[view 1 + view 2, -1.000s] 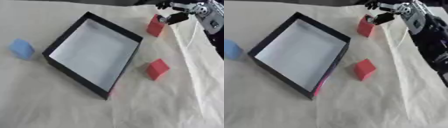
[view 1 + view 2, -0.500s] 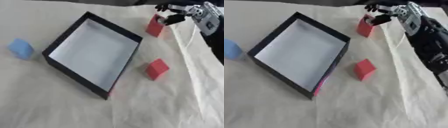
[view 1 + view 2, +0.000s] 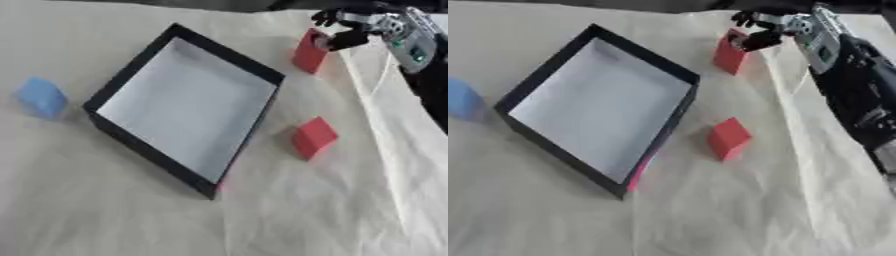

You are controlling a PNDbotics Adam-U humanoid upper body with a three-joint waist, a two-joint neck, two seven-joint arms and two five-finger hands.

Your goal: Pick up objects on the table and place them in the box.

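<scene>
A black box [image 3: 138,145] with a white floor lies askew at the centre, with nothing inside. A tall red block [image 3: 308,52] stands beyond its far right corner. My right hand [image 3: 352,31] reaches in from the upper right and is open at the block's top, fingers spread above it and thumb against its right side. A red cube [image 3: 312,137] lies to the right of the box. A blue block [image 3: 41,97] sits to the left of the box. The left hand is out of sight.
A cream cloth with folds covers the table [image 3: 289,220]. A sliver of pink [image 3: 639,172] shows against the box's near corner. My dark right forearm [image 3: 855,95] runs along the right edge.
</scene>
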